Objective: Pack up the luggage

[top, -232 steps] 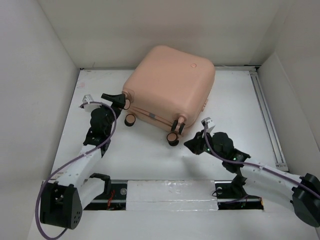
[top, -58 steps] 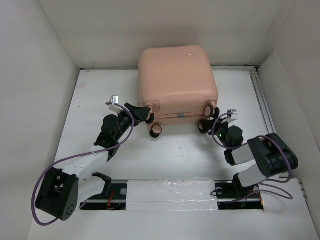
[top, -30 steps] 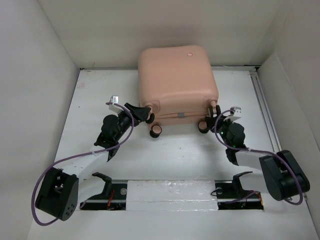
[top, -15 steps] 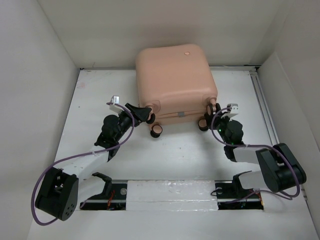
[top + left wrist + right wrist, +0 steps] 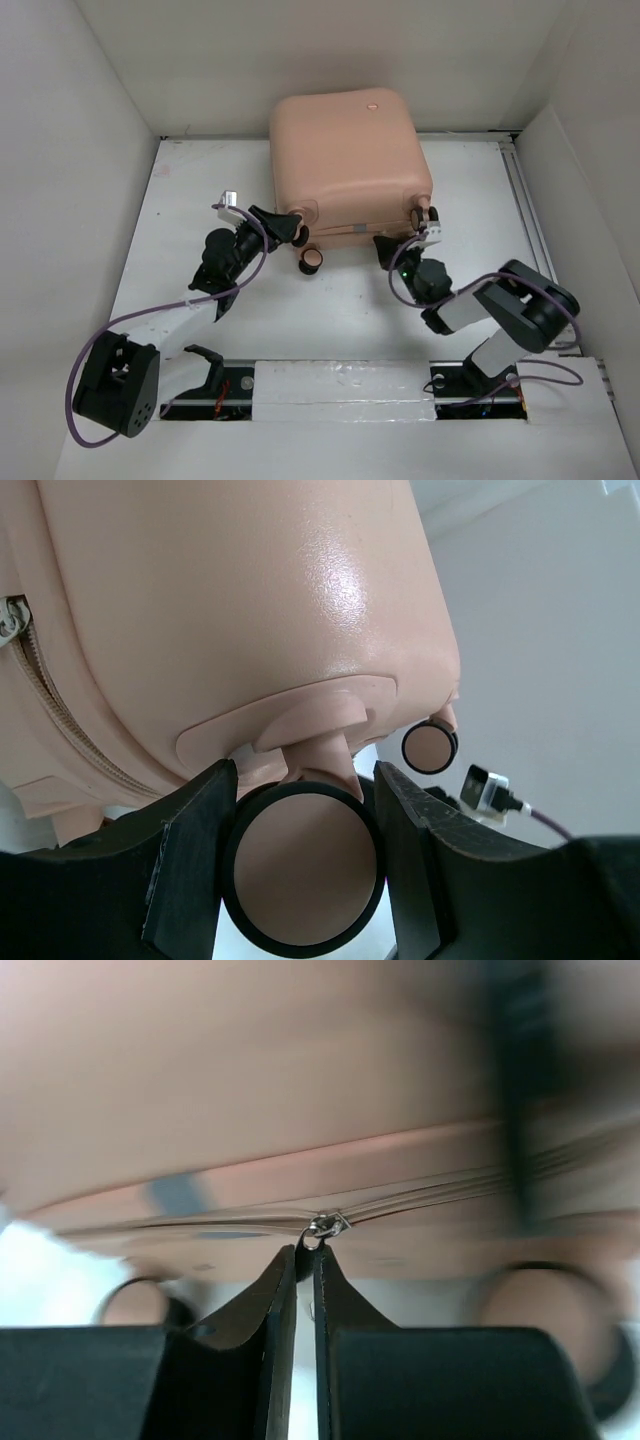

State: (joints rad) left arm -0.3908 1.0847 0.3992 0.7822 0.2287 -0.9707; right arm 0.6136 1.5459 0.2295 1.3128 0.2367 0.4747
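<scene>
Luggage (image 5: 345, 150) on table (image 5: 200, 180) (wheels (image 5: 312, 260) nearside)

Black right claw (image 5: 305, 1260) tips nearly together, pinching small silver zipper pull (image 5: 326, 1226); blurred peach-pink hard-shell suitcase (image 5: 250, 1080) behind

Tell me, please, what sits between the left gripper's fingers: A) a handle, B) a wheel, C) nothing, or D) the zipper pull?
B: in the left wrist view a wheel of the luggage fills the gap between the left gripper fingers.
</scene>
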